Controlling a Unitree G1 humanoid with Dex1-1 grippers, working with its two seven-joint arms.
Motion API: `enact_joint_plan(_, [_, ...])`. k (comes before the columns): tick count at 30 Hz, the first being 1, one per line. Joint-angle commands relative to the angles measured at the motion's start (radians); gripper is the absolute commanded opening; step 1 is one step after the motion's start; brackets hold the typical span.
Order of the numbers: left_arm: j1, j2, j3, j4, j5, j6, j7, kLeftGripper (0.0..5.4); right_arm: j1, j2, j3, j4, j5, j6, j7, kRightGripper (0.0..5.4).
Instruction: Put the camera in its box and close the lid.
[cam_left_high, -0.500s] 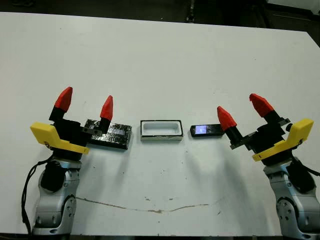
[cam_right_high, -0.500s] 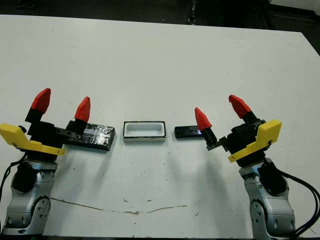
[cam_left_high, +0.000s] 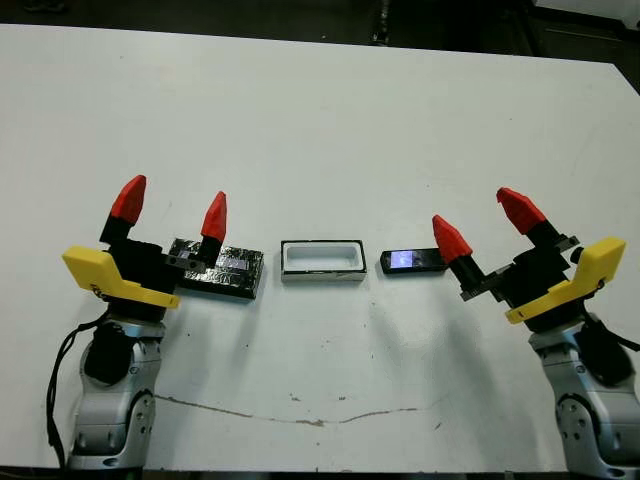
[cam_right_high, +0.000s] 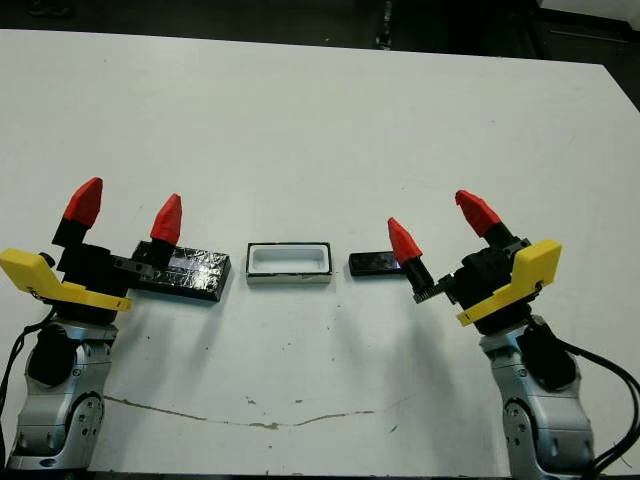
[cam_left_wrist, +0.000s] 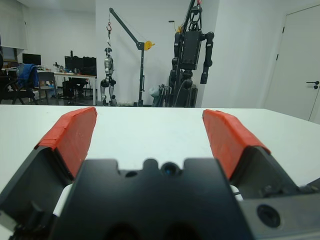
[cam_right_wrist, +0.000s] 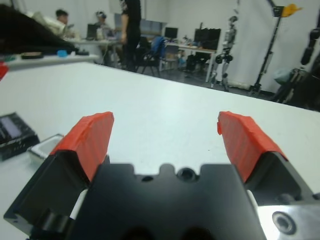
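Three things lie in a row across the white table. The glossy black lid (cam_left_high: 222, 270) is on the left, the open white-lined box (cam_left_high: 321, 260) in the middle, and the small black camera (cam_left_high: 412, 261) with its glowing screen on the right. My left gripper (cam_left_high: 171, 205) is open, its inner finger (cam_left_high: 213, 216) over the lid's left end. My right gripper (cam_left_high: 484, 221) is open too, its inner finger (cam_left_high: 451, 238) just right of the camera's end. Neither holds anything. Both wrist views show spread red fingers (cam_left_wrist: 75, 135) (cam_right_wrist: 90, 137) with nothing between them.
A thin dark crack line (cam_left_high: 300, 415) runs along the table near its front edge. The table's far edge (cam_left_high: 320, 38) meets a dark floor. People (cam_right_wrist: 62, 15) sit and stand at desks beyond the table, and a robot on a stand (cam_left_wrist: 192, 47) is in the room.
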Motion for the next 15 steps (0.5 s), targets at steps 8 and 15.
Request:
enact_joint_plan(8, [0.011, -0.008, -0.004, 0.009, 0.003, 0.004, 0.002, 5.38, -0.331, -0.378, 0.007, 0.293, -0.048, 0.012, 0.383, 5.40])
enact_joint_plan(15, [0.014, -0.009, -0.008, 0.003, 0.001, 0.013, 0.005, 5.38, -0.553, -0.420, 0.181, 0.515, -0.145, -0.002, 0.641, 5.40])
